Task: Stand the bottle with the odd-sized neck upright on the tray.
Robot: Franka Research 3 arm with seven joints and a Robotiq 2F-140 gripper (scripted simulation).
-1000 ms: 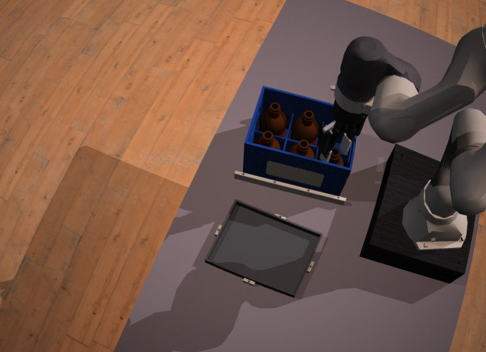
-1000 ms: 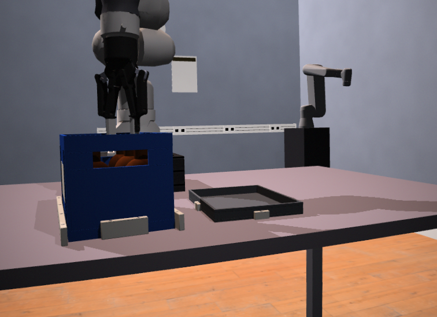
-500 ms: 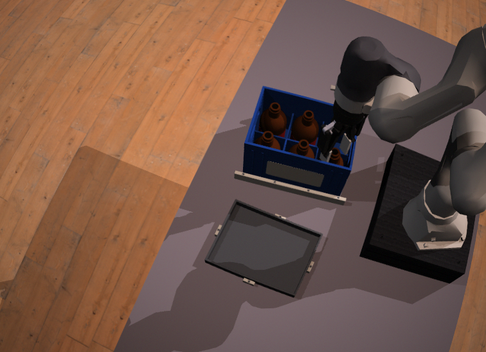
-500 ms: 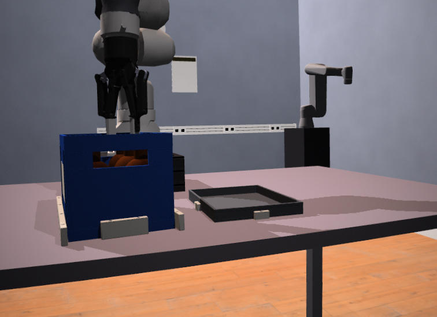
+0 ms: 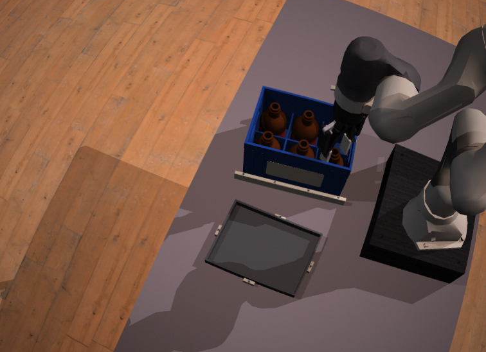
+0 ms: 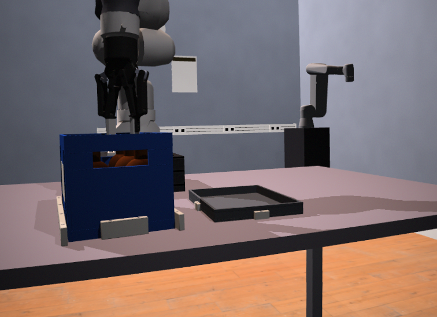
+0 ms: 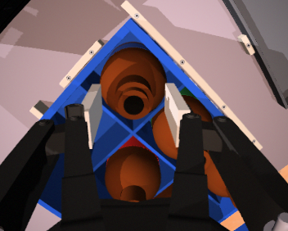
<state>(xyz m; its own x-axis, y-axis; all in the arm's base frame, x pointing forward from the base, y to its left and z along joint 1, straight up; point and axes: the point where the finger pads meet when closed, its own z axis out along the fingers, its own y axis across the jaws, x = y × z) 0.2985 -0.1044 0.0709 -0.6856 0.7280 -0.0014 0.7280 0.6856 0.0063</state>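
A blue crate (image 5: 297, 142) stands on the table and holds several brown bottles; it also shows in the side view (image 6: 116, 185). The front-right bottle (image 5: 335, 156) sits in the corner cell. My gripper (image 5: 334, 147) hangs straight over it, fingertips about level with the crate's rim (image 6: 120, 128). In the wrist view the gripper (image 7: 134, 108) is open part way, with its pads on either side of that bottle's mouth (image 7: 132, 102) and a gap on both sides. A dark shallow tray (image 5: 263, 246) lies empty in front of the crate and shows in the side view (image 6: 245, 202).
Cream stop blocks (image 5: 290, 186) line the crate's front and sides, and small ones border the tray. My arm's black pedestal (image 5: 413, 214) stands right of the crate. A second small arm on a black stand (image 6: 321, 90) is far behind the table.
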